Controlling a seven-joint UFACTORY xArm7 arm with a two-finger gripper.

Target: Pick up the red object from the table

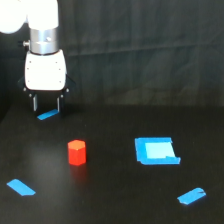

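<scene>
The red object [77,152], a small red-orange hexagonal block, stands upright on the black table [115,200], left of centre in the exterior view. My gripper [46,108] hangs from the white arm at the upper left, above and behind the block and well apart from it. Its two thin fingers [35,103] point down with a gap between them and nothing held; the gripper is open. A blue tape strip [47,115] shows just below the fingertips.
A blue square patch [156,150] lies to the right of the block. Blue tape strips sit at the front left [21,187] and the front right [191,196]. A black curtain [145,50] hangs behind the table.
</scene>
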